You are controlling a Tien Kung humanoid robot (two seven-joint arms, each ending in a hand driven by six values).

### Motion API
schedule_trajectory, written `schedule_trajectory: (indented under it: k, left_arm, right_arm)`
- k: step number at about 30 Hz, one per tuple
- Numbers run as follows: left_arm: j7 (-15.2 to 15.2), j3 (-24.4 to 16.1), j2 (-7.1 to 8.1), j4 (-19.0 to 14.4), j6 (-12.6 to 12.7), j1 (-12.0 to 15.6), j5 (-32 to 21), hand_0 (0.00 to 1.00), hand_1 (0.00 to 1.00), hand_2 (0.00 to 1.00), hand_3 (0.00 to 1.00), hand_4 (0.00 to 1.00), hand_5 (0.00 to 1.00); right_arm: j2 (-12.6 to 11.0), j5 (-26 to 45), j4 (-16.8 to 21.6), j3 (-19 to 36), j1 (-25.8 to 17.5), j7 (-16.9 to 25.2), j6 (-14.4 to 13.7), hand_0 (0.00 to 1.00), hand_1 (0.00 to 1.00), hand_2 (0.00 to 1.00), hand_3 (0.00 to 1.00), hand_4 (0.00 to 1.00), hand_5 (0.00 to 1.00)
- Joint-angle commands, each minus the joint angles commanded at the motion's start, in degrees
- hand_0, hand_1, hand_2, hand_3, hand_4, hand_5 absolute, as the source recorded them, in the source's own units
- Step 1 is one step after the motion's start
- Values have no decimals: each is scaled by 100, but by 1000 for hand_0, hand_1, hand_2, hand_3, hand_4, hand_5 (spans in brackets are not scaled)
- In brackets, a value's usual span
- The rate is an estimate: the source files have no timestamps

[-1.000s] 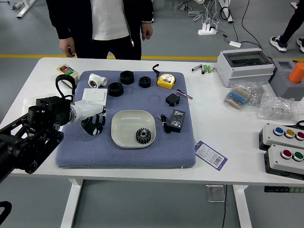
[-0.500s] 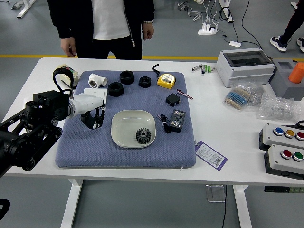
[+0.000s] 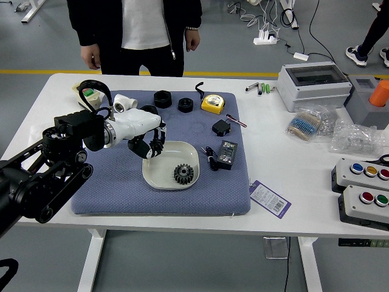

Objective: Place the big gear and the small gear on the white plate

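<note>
The left robot hand [image 3: 135,129] hangs knuckles up over the white plate's [image 3: 153,177] far left edge; from here I can't tell how far open it is or whether it's got anything. Behind it, the black arm [image 3: 58,173] slants up from the lower left. One dark gear [image 3: 183,174] sits on the plate, near-right. Across the surface [image 3: 267,170], a person's hands [image 3: 90,56] hang down.

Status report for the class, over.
Left robot hand over white plate, hiding its far left corner; grasp unclear. Right robot hand out of view. One gear on plate.
</note>
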Motion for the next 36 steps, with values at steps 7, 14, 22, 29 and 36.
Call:
schedule_trajectory:
  k: [7,14,22,29,36]
  left_arm:
    - [-204,-6,-354,609,145,-93,256,263,212,282,399,40,2]
    - [-212,-70,-497,1172,177,-175,584,266,263,355,501,598,2]
    - [-141,-128,-543,1479,319,-224,608,267,304,428,565,987,164]
    - [-77,-96,-524,1429,412,-232,608,275,334,445,620,998,324]
    - [43,-147,-503,1363,557,-227,608,277,351,470,690,998,423]
  right_arm:
    - [-19,3,13,-47,53,-1,-6,734,740,765,628,904,750]
    - [-32,12,21,-41,83,7,-12,735,740,765,628,904,750]
    - [-30,16,19,-45,93,11,-13,734,740,765,628,904,750]
    - [-28,12,17,-46,93,8,-12,733,740,765,627,904,749]
    - [-25,14,15,-42,83,8,-10,733,740,765,628,904,750]
